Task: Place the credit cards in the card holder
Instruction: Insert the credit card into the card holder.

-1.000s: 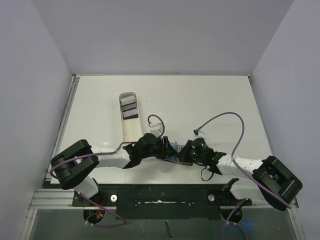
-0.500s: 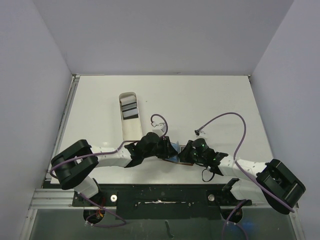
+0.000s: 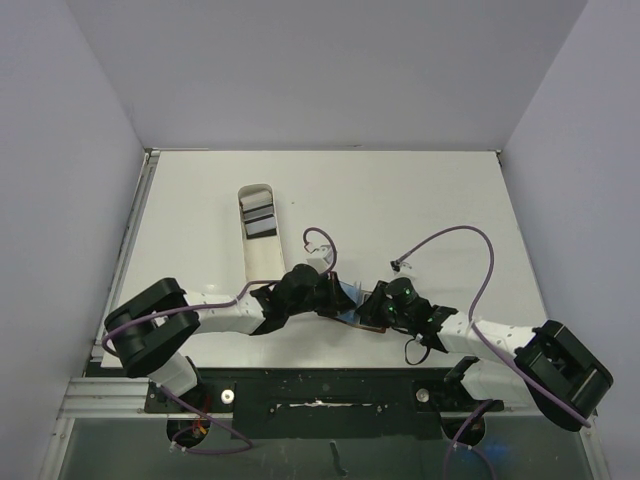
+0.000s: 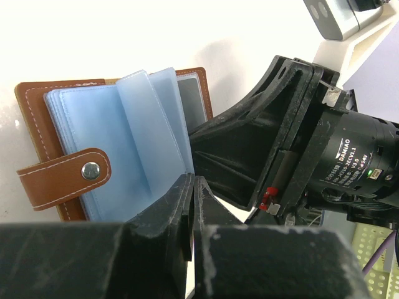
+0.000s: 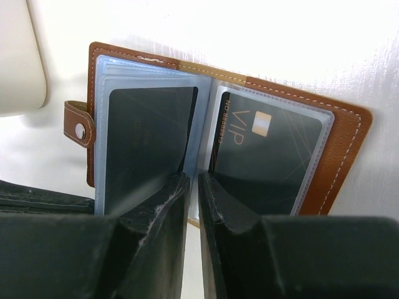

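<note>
The brown card holder (image 3: 350,303) lies open on the table between both arms, its pale blue sleeves fanned up (image 4: 140,137). A black credit card (image 5: 146,137) fills the left sleeve. A dark VIP card (image 5: 268,159) fills the right one. My left gripper (image 4: 193,184) is shut, its tips pinched on the lower edge of a raised sleeve. My right gripper (image 5: 193,180) stands over the fold, its jaws a narrow slit apart, with a sleeve's edge loose in the gap. More cards (image 3: 260,220) lie in the white tray (image 3: 247,255).
The long white tray runs from the table's middle towards the left arm, and its rounded end (image 5: 19,62) lies close to the holder's closure tab (image 5: 76,128). The right wrist housing (image 4: 336,156) crowds the left fingers. Purple cables loop above both wrists.
My left jaws have closed from open to shut at the raised sleeve. My right jaws have eased slightly apart. Both wrists shifted a little over the holder.
</note>
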You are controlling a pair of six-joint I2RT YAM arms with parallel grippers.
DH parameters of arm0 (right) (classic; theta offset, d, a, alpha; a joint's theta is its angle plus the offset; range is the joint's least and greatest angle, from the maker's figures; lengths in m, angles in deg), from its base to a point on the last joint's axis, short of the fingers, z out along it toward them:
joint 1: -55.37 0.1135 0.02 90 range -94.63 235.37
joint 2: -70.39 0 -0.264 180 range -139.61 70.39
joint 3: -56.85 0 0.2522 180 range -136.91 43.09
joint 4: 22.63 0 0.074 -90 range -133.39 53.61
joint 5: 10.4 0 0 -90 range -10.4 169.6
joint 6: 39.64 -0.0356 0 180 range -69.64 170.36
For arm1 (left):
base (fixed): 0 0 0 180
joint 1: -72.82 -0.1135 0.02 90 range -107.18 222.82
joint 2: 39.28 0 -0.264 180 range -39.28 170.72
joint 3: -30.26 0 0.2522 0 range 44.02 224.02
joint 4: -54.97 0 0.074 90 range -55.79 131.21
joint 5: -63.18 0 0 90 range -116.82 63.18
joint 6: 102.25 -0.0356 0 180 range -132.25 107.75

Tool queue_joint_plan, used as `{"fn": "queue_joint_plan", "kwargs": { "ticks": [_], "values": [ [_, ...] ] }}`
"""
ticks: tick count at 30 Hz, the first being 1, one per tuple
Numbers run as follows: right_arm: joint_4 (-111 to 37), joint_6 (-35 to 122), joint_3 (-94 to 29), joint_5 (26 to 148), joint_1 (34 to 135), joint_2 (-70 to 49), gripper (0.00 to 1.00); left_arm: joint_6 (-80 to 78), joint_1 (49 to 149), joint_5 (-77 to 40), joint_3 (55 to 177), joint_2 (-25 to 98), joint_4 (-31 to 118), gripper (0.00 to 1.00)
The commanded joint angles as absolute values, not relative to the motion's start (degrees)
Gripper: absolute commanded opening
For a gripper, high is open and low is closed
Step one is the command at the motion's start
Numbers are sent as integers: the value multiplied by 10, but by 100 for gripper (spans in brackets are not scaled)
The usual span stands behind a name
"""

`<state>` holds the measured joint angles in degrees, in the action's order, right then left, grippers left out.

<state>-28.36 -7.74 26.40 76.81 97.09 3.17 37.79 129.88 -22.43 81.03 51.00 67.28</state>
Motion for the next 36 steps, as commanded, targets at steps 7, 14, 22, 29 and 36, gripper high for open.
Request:
{"fn": "queue_joint_plan", "kwargs": {
  "ticks": [7, 14, 22, 29, 36],
  "values": [
    [-352, -61, 244, 733, 975, 87, 25, 358, 1303, -227, 826, 504, 692, 0],
    [-451, -46, 214, 707, 974, 159, 26, 332, 1303, -259, 837, 480, 641, 0],
    [-455, -39, 230, 679, 974, 162, 23, 303, 1303, -282, 852, 464, 597, 0],
    [-388, -51, 263, 688, 976, 104, 22, 287, 1317, -267, 881, 473, 588, 0],
    [-384, -55, 273, 677, 977, 110, 22, 301, 1331, -225, 880, 511, 637, 21]
  ]
}}
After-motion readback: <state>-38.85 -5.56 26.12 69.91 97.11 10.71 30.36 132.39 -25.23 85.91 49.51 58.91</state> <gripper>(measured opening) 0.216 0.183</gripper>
